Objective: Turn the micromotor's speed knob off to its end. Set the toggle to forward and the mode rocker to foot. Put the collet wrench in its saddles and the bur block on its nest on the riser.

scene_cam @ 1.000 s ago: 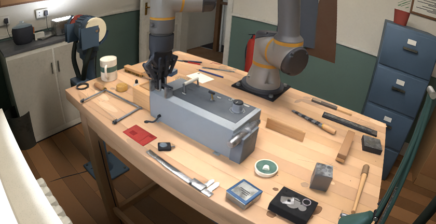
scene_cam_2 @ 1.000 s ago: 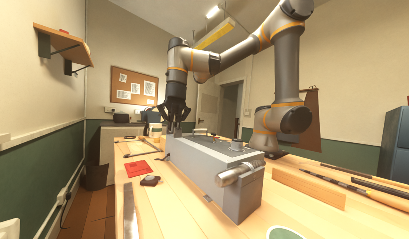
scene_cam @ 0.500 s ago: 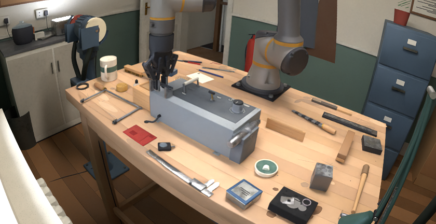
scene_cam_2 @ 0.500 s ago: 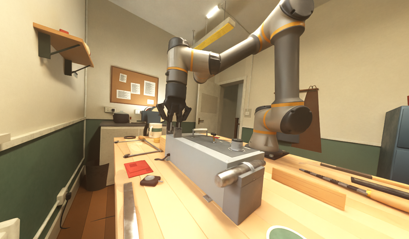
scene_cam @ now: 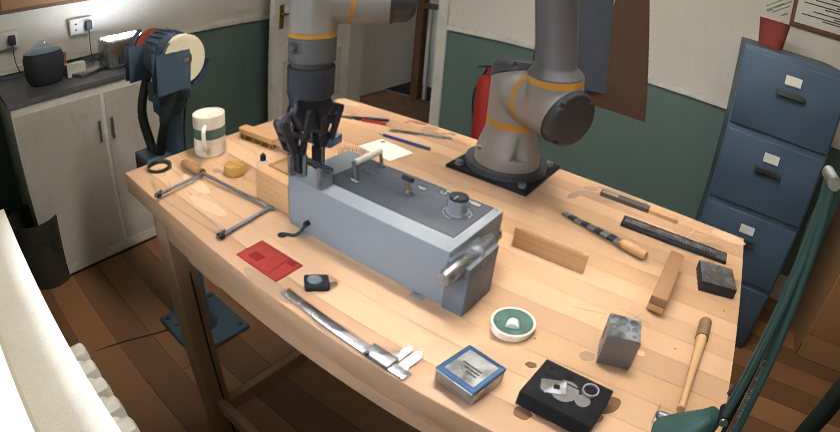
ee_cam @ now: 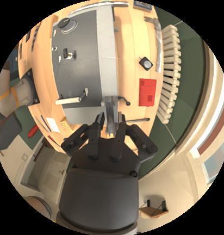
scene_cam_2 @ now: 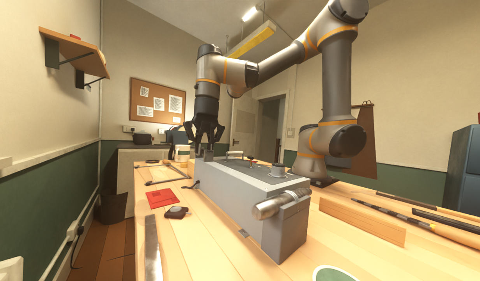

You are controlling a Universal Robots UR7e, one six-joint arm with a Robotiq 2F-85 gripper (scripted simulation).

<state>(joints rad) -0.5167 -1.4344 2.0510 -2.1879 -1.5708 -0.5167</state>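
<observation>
At the bench's centre stands the grey micromotor box [scene_cam: 390, 224] with its speed knob [scene_cam: 457, 203] and toggle [scene_cam: 407, 182] on the dark top panel. The collet wrench [ee_cam: 111, 115] lies at the box's far left end, by the saddles there. My gripper [scene_cam: 308, 162] hangs straight above that end with the wrench between its fingers, and it is open, holding nothing. The bur block [scene_cam: 618, 341], a grey cube with holes in its top, sits on the bench near the right front. The wooden riser [scene_cam: 273, 180] stands just behind the box's left end.
A white mug [scene_cam: 209, 131] stands at the far left corner, with a fret saw [scene_cam: 217, 195] in front of it. A red card [scene_cam: 269, 260], a steel caliper [scene_cam: 346, 333], a round green dish [scene_cam: 513, 323] and a black tray [scene_cam: 563, 397] lie along the front.
</observation>
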